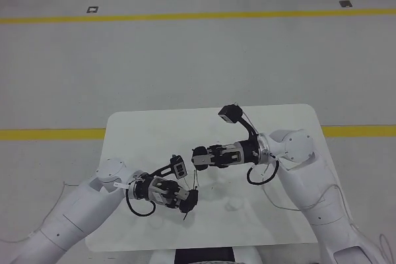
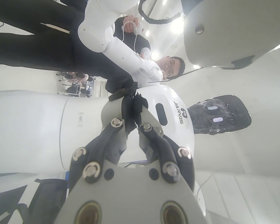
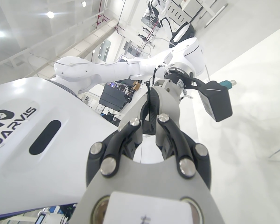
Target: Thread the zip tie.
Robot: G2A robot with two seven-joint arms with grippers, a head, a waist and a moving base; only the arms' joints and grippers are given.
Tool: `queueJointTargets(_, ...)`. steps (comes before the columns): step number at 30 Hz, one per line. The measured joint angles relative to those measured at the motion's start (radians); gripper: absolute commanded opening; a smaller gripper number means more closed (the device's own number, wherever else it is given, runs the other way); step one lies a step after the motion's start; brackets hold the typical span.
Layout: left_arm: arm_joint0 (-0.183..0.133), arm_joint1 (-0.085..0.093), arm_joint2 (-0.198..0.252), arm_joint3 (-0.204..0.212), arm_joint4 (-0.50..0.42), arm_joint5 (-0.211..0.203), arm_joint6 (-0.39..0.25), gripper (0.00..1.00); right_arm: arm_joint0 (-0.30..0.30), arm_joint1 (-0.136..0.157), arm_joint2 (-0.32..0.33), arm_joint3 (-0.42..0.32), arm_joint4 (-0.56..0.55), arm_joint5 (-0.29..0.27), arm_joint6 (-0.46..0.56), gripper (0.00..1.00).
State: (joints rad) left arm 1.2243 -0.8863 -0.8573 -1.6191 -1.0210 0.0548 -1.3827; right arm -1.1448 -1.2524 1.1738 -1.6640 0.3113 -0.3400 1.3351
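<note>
Both arms meet over the middle of the white table [image 1: 152, 132]. My right gripper [image 1: 196, 157] comes in from the right and is shut on a thin black zip tie [image 3: 150, 100]. The tie's square head [image 3: 148, 84] sticks out past the fingertips. In the top view the zip tie [image 1: 195, 178] runs as a fine black strand from the right gripper toward my left gripper [image 1: 189, 198], just in front of it. The left gripper [image 2: 133, 104] has its black-wrapped fingertips pressed together, seemingly pinching the strand. The strand itself shows in the left wrist view, just beyond the fingertips.
The left arm's wrist camera [image 3: 215, 103] sits close beside the right gripper. Bare tabletop lies all around the grippers. The table's rounded front edge [image 1: 185, 249] is just below the left gripper.
</note>
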Motion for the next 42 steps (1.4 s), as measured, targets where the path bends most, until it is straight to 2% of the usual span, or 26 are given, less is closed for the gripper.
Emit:
queueJointTargets(21, 0.000, 0.000, 0.000, 0.000, 0.000, 0.000, 0.000, 0.00, -0.008, -0.022, 0.023, -0.017, -0.047, 0.000, 0.031, 0.00)
queueJointTargets(42, 0.000, 0.000, 0.000, 0.000, 0.000, 0.000, 0.000, 0.00, 0.004, -0.051, 0.026, 0.013, -0.066, 0.000, 0.055, 0.00)
